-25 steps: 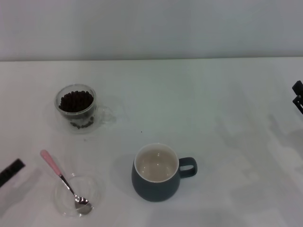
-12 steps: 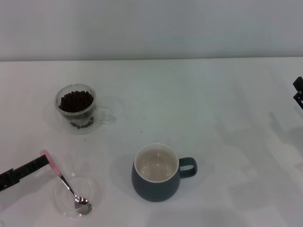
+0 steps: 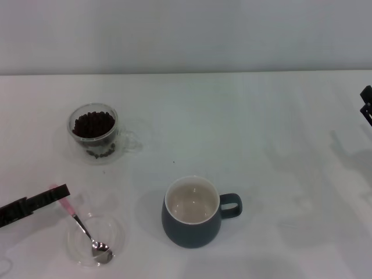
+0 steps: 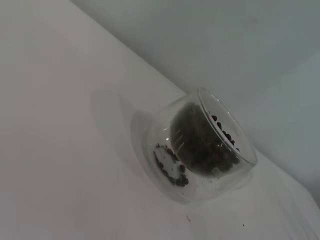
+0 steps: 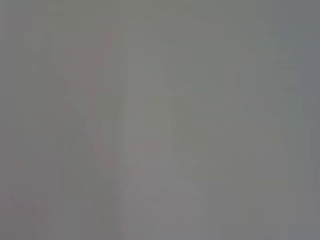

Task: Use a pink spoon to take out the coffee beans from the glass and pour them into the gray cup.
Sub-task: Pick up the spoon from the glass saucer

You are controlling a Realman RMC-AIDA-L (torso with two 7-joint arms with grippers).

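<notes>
White desk carries the pink spoon (image 3: 81, 225), light, stiff and slippery, best pinched mid-handle by the left pincer (image 3: 58, 192), whose opening I cannot tell

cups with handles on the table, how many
2. The glass holding coffee beans stands far left on the table. The gray cup, empty, stands near the front centre. The shallow clear dish under the pink spoon has no handle.
</notes>
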